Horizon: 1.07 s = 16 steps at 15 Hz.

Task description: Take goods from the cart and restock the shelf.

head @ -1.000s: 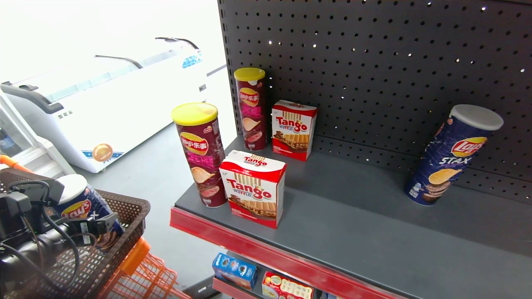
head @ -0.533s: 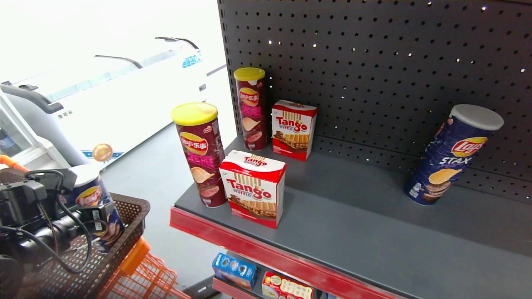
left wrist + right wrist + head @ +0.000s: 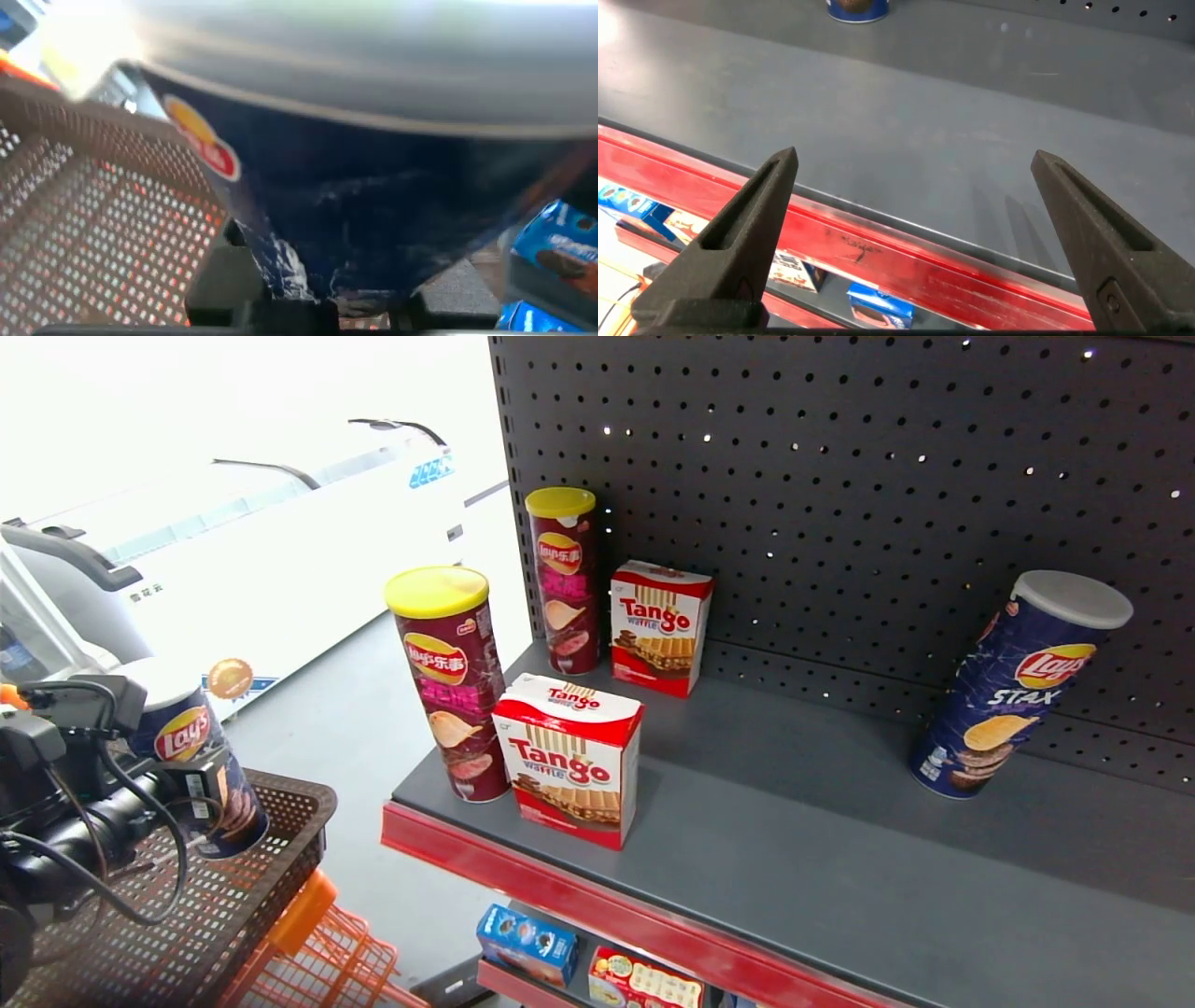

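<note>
- The left gripper (image 3: 191, 784) is clamped round a blue chip can (image 3: 191, 747) and has raised it over the last second. The can sat low inside the brown cart basket (image 3: 313, 798) at the near left, and now most of it stands above the rim.
- From the wrist camera, the can's dark wall sits tight between the fingers.
- I'd judge the pick done. What is left is the carry rightward to the shelf (image 3: 794, 831).
- The right gripper (image 3: 915, 163) hangs spread wide with nothing in it, over the shelf's red front edge.
- At the shelf's left end stand two maroon cans (image 3: 448, 681) and two wafer boxes (image 3: 571, 761). Another blue can (image 3: 1013, 686) is at the far right by the pegboard (image 3: 840, 476), and the grey board between them looks free for the new can.
- Beyond the cart, a white chest freezer (image 3: 280, 541) stands on a grey floor.
</note>
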Available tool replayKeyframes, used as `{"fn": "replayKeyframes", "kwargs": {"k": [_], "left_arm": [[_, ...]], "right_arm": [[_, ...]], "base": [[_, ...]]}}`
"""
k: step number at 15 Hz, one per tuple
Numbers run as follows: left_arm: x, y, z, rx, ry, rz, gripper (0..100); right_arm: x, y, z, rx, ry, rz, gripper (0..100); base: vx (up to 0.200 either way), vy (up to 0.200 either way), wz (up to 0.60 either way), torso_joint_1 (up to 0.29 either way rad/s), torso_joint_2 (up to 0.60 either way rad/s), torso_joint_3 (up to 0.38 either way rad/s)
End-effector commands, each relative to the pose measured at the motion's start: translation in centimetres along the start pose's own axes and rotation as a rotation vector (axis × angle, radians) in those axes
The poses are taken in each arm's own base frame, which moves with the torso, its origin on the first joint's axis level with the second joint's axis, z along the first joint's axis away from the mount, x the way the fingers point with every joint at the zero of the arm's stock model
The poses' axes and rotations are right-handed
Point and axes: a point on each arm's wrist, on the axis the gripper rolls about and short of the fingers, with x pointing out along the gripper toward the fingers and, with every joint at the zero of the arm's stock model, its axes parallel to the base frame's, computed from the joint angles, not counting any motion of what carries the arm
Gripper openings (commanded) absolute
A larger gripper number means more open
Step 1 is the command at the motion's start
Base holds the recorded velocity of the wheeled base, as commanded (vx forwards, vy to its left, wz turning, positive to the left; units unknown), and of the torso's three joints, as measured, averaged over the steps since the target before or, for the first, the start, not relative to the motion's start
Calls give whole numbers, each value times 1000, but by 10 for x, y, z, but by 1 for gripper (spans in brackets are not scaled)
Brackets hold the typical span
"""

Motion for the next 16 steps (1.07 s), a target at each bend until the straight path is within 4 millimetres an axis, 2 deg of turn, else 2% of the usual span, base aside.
{"fn": "replayKeyframes", "kwargs": {"k": [1, 2, 6, 9, 11, 14, 16], "left_arm": [[-22, -3, 28, 13, -117, -17, 0], [-26, -5, 31, 15, -120, -29, 0], [-89, -22, 57, 27, -130, -148, 0], [-117, -28, 72, 22, -229, -212, 0], [-130, -33, 71, 23, -241, -251, 0], [-137, -33, 63, 32, -211, -263, 0], [-148, -34, 57, 30, -223, -298, 0]], "right_arm": [[0, 0, 0, -1, 1, 0, 100], [0, 0, 0, -1, 1, 0, 100], [0, 0, 0, -1, 1, 0, 100], [0, 0, 0, -1, 1, 0, 100], [0, 0, 0, -1, 1, 0, 100], [0, 0, 0, -1, 1, 0, 100], [0, 0, 0, -1, 1, 0, 100]], "base": [[0, 0, 0, 0, 0, 0], [0, 0, 0, 0, 0, 0], [0, 0, 0, 0, 0, 0], [0, 0, 0, 0, 0, 0], [0, 0, 0, 0, 0, 0], [0, 0, 0, 0, 0, 0], [0, 0, 0, 0, 0, 0]]}}
